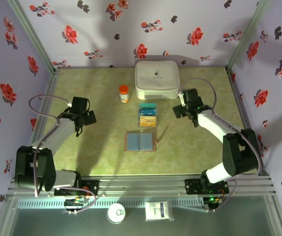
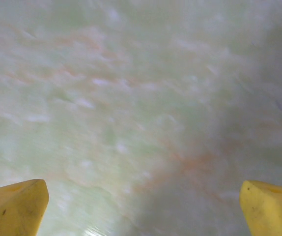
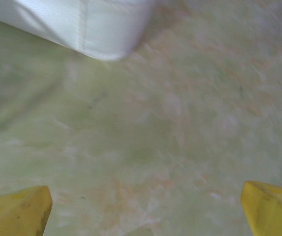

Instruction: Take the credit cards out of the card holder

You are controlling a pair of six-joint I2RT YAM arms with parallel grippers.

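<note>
The card holder (image 1: 140, 141) lies open and flat at the table's middle, two blue-grey panels inside a brown border. Just behind it the credit cards (image 1: 148, 114) lie in an overlapping stack, teal, blue and orange-yellow. My left gripper (image 1: 83, 120) hangs over bare table well to the left of the holder, jaws wide open with nothing between the yellow fingertips (image 2: 15, 206). To the right of the cards, near the white case, my right gripper (image 1: 184, 109) is also wide open and empty, its yellow fingertips (image 3: 18, 210) over bare tabletop.
A large white rounded case (image 1: 156, 78) stands at the back centre; its corner (image 3: 89, 27) shows in the right wrist view. An orange-capped bottle (image 1: 124, 93) stands left of it. A thin shadow (image 1: 161, 129) lies right of the holder. Flowered walls close in three sides.
</note>
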